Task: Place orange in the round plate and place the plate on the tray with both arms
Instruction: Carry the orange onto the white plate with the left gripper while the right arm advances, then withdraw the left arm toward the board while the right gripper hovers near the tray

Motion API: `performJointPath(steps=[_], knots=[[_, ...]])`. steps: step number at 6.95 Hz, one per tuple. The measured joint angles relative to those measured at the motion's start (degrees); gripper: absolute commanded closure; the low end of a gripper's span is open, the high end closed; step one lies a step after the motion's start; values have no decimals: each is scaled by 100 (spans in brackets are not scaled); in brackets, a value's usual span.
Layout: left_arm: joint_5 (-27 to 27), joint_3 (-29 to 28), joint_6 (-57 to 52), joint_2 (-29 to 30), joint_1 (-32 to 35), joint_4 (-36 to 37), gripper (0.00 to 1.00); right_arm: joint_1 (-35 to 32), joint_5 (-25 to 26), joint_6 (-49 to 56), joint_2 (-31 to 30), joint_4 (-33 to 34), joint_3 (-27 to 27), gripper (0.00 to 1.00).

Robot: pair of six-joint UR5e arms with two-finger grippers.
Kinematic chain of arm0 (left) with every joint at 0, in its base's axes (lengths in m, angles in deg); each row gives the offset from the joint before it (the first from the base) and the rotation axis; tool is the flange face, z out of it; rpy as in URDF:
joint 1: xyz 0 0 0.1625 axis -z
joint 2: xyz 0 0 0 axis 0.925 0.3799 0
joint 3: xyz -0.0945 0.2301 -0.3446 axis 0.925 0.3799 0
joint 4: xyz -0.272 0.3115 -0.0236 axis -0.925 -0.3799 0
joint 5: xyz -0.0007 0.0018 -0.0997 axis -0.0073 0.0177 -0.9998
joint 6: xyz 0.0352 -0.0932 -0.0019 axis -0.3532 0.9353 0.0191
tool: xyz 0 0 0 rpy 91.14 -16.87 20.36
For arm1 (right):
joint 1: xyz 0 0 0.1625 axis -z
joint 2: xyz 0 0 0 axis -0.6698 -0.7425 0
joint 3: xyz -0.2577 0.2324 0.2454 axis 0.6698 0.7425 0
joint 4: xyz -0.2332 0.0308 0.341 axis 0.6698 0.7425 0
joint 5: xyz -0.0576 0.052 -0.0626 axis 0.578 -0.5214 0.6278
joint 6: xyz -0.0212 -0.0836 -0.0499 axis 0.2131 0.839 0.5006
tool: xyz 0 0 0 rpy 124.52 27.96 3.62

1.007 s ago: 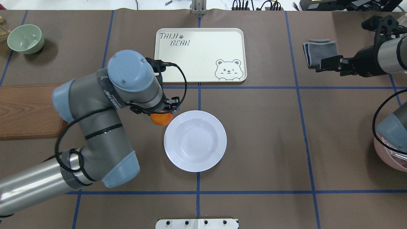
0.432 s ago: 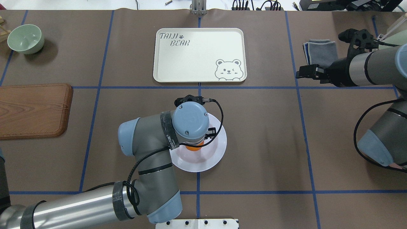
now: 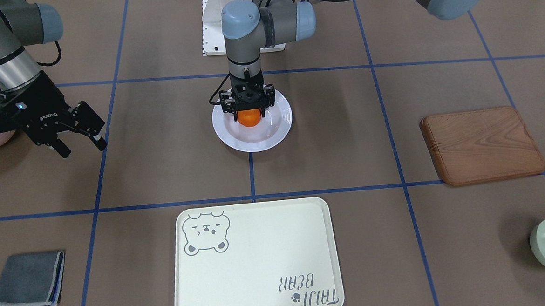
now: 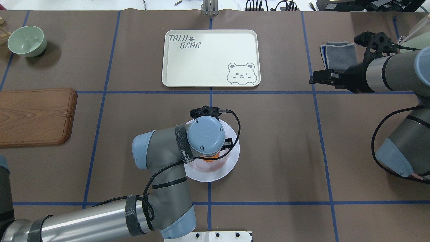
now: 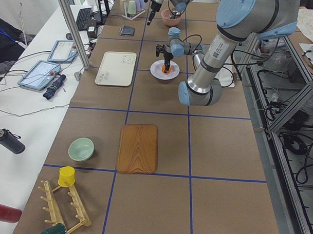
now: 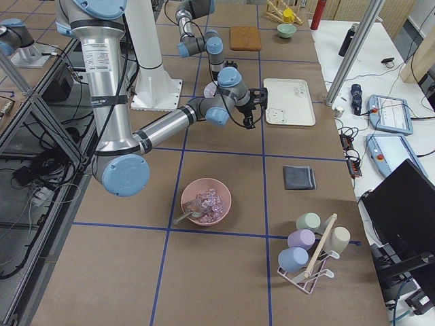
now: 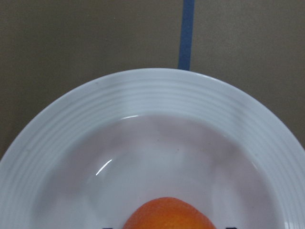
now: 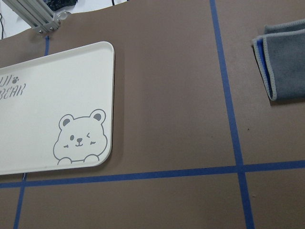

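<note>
One orange [image 3: 249,118], between the opening left gripper [image 3: 249,112] fingers, within one round plate [image 3: 253,143] (on the desk [image 3: 355,130]). One tray [image 3: 259,265] well apart. Right gripper [image 3: 80,144] fingers spread.

The orange [image 3: 248,118] sits between the left gripper's opening fingers, right on the round plate [image 3: 272,136]. The tray [image 3: 259,258] lies farther out in front of the gripper.

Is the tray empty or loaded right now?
Empty. The tray shows only its printed bear and lettering; the plate sits apart from it, under the orange between the left gripper's fingers.
</note>
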State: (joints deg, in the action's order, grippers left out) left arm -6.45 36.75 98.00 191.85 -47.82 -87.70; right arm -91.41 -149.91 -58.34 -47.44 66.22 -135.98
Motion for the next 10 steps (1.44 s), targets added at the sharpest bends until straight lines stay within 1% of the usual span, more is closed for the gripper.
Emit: performJointPath(steps=[1,2,3,4,5,6,7,8,9,10], knots=[[-52,236,-60,-27,101,25,2,31,0,-144,30,-42,-8,1],[-302,673,-271,-140,391,222,2,87,6,-425,68,-126,-32,1],[-703,1223,-737,-339,826,676,2,185,57,-754,81,-252,-73,1],[-1143,1794,-1541,-613,1404,1294,2,383,249,-1142,85,-397,-139,1],[-1548,2155,-2558,-929,2041,1776,2,655,561,-1528,87,-484,-244,2],[-1868,2306,-3684,-1323,2692,2024,2,956,940,-1907,88,-518,-368,2],[-2056,2360,-4745,-1779,3278,2107,2,1203,1265,-2166,78,-534,-457,2],[-2140,2370,-5465,-2200,3683,2111,2,1333,1433,-2297,53,-549,-498,1],[-2167,2369,-5785,-2556,3937,2058,2,1397,1500,-2351,41,-562,-518,1],[-2211,2296,-5828,-2783,4238,1934,2,1449,1528,-2353,52,-567,-525,0]])
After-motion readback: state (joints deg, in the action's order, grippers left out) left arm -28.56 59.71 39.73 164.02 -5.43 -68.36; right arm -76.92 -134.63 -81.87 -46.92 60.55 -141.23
